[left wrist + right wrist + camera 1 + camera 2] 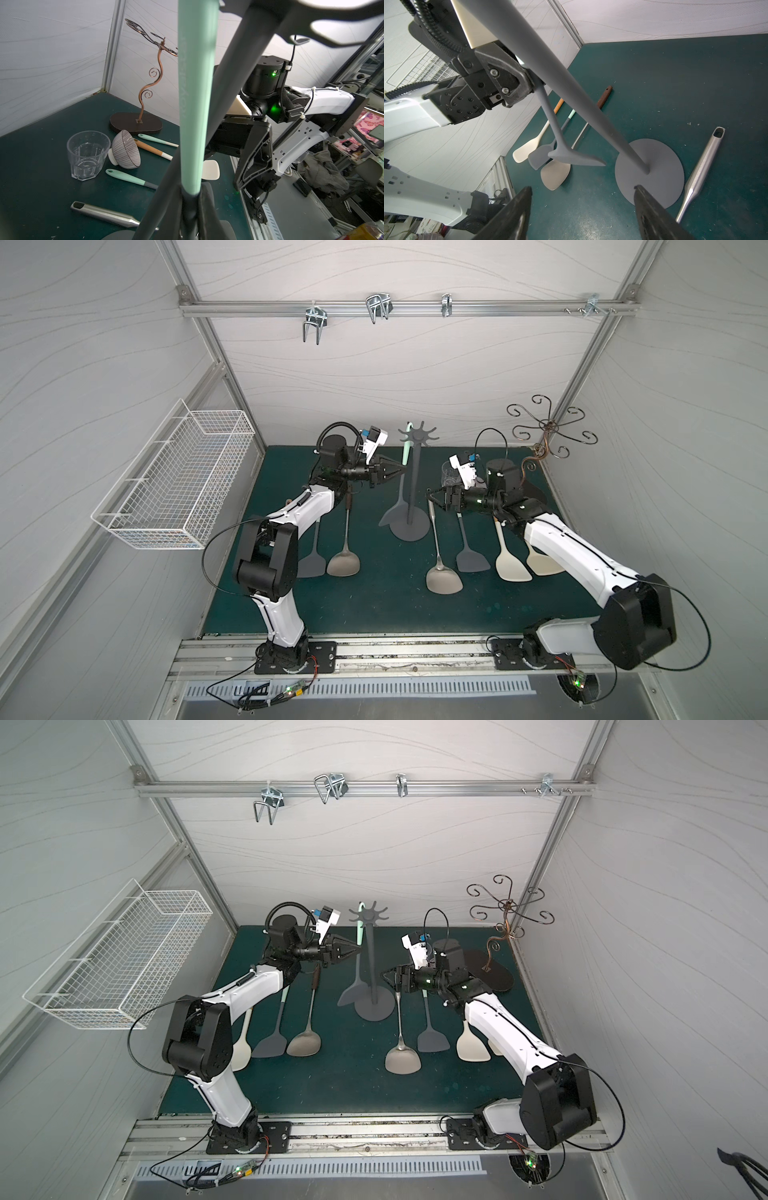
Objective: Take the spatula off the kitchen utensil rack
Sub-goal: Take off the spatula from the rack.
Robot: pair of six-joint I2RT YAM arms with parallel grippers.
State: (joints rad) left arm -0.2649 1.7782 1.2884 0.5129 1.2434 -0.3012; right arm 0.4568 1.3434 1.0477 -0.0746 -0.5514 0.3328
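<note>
The spatula [406,452] is clamped by the left gripper [400,470]; the right gripper [583,188] is open. Unhooking from the utensil rack [412,489] is likely needed next.

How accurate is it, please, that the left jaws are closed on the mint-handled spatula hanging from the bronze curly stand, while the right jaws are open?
One detail is off: the spatula hangs from the dark grey kitchen utensil rack, not the bronze curly stand, as both top views show. The left gripper has its jaws closed on the handle; the right gripper has them open.
</note>
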